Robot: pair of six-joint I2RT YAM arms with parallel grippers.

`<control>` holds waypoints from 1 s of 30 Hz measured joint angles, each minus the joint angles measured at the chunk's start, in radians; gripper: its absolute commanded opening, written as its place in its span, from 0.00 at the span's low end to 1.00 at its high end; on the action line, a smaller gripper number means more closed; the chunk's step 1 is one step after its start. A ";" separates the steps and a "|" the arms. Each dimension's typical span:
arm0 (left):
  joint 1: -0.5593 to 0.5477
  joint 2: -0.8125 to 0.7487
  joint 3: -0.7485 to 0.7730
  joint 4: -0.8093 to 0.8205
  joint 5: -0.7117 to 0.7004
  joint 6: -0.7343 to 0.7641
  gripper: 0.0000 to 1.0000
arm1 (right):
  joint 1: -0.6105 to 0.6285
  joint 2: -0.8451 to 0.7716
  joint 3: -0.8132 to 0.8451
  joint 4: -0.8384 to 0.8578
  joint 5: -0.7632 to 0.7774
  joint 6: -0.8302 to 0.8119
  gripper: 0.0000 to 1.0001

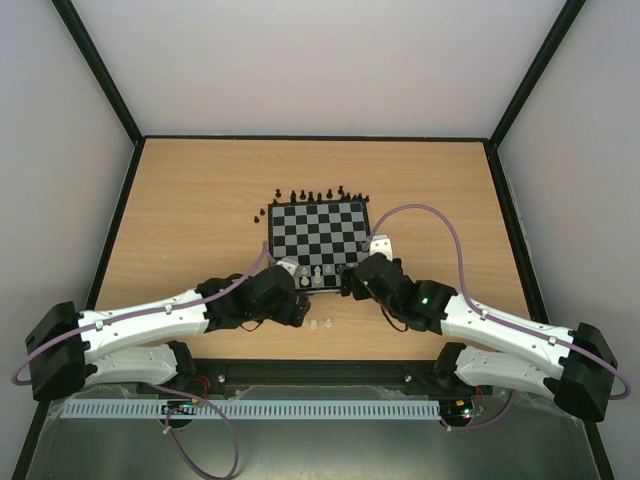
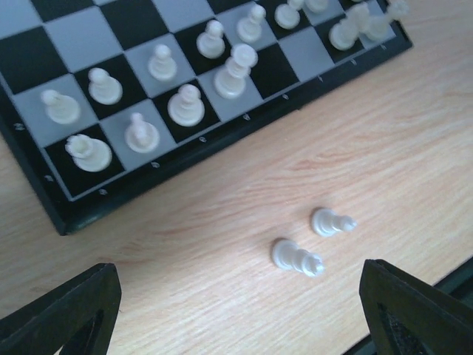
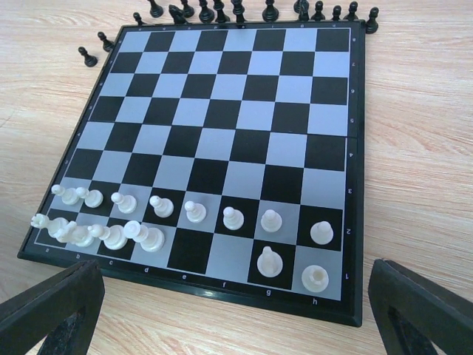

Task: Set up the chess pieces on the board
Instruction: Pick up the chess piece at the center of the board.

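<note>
You are hovering the left gripper [image 2: 240, 329], fingers apart and empty, above one cream piece [image 2: 297, 257] and a second piece [image 2: 332, 222], both standing upright on the table [image 2: 384, 133] just off the near edge of the board [image 2: 159, 171]. They are probably light, hard and apt to tip, so pinch one at the waist. The right gripper [image 3: 236, 318] is gaping too.

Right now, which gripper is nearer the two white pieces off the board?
Left. The left gripper is beside the pieces; the right gripper is farther, at the board's near edge.

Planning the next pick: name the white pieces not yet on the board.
One white piece and its neighbour stand upright on the bare table beside the board; all other white ones sit on its squares.
</note>
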 measured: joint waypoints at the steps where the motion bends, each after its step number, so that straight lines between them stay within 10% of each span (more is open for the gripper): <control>1: -0.013 0.005 -0.002 0.005 -0.002 -0.005 0.91 | 0.000 -0.002 0.000 0.000 -0.001 0.000 0.99; 30: -0.149 0.093 0.000 0.090 -0.042 -0.045 0.91 | 0.000 -0.020 0.000 0.001 -0.002 0.000 0.99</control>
